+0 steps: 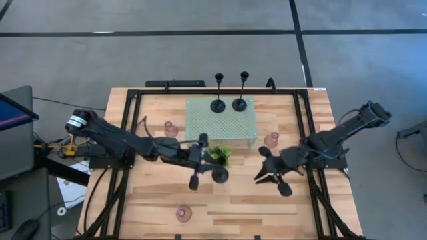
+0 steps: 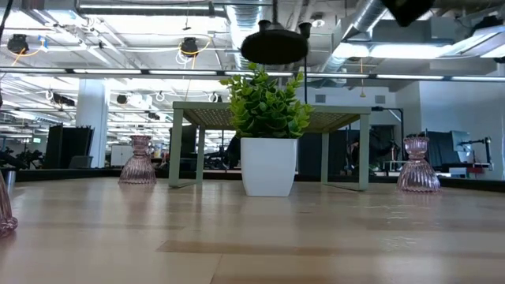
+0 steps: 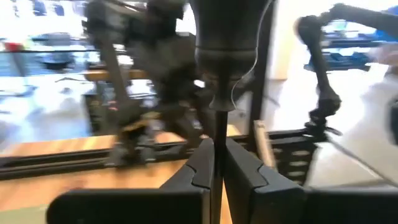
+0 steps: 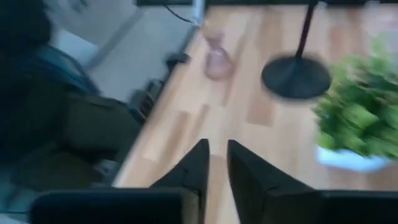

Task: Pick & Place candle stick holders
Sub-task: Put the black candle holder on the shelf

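Note:
My left gripper (image 1: 211, 168) is shut on a black candle stick holder (image 1: 219, 175) and holds it in the air beside the small green plant (image 1: 219, 155). The holder's round base shows from below in the low view (image 2: 274, 43) and from above in the right wrist view (image 4: 295, 76). Two more black holders (image 1: 217, 105) (image 1: 239, 104) stand by their bases on the mint-green perforated stand (image 1: 220, 123). Three pink glass holders (image 1: 170, 128) (image 1: 271, 140) (image 1: 183, 213) stand on the table. My right gripper (image 1: 265, 168) is empty right of the plant, its fingers (image 4: 199, 165) a narrow gap apart. My left gripper pinches the black holder's thin stem (image 3: 218, 134) between its two fingers (image 3: 245, 168), below the cup (image 3: 222, 50). The fingers come level from the table's left and lie across the stem. The holder is upright and lifted clear of the table.
The plant's white pot (image 2: 268, 166) stands just in front of the stand (image 2: 339, 118). A black frame (image 1: 127, 127) runs along the table's left, right and far sides. Bare wood (image 1: 240, 207) lies along the near part of the table.

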Controlling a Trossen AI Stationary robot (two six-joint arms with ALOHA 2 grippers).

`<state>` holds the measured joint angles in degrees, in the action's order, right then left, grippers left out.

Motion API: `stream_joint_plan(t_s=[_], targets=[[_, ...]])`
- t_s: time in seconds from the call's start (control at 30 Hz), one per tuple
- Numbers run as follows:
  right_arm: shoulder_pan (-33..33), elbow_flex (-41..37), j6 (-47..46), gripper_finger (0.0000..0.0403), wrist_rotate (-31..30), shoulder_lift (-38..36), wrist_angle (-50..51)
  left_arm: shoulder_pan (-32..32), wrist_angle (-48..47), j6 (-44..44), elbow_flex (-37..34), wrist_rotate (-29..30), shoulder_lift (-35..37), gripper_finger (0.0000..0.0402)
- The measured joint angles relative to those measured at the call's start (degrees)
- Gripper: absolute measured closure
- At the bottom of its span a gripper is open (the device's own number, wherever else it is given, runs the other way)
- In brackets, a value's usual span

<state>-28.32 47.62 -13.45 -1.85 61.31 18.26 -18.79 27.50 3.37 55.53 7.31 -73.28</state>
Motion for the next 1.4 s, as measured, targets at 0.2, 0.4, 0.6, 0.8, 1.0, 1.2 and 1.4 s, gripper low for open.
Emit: stream_joint_plan(t_s=[0.2,0.4,0.6,0.8,1.0,1.2,1.4], targets=[[-9.13,-0.12,0.09,0.0394,-18.59,-0.34,9.33,0.13,-7.57,6.0,0.0,13.15,7.58,0.0388],[-14.43,-0.72,-2.09,0.04,-25.47,-0.2,8.9,4.97,-9.66,9.78,0.0,17.16,11.6,0.0388],[-15.53,-9.68,-6.61,0.0402,-27.31,-2.68,2.01,12.67,-14.45,9.86,0.0,23.09,12.55,0.0388],[-15.53,-21.2,-10.65,0.0402,-28.26,-6.23,-11.02,21.29,-14.66,7.79,0.0,23.51,12.53,0.0388],[-15.53,-26.88,-10.33,0.0402,-28.26,-8.12,-18.99,29.03,-14.62,4.5,0.0,22.97,12.07,0.0388],[-15.53,-27.32,-9.99,0.0402,-29.26,-8.55,-19.41,32.22,-13.72,1.72,-2.79,22.38,12.15,0.0388],[-15.53,-27.32,-10.0,0.0403,-29.7,-8.55,-19.28,34.6,-2.86,-0.64,-9.91,19.5,12.4,0.0388]])
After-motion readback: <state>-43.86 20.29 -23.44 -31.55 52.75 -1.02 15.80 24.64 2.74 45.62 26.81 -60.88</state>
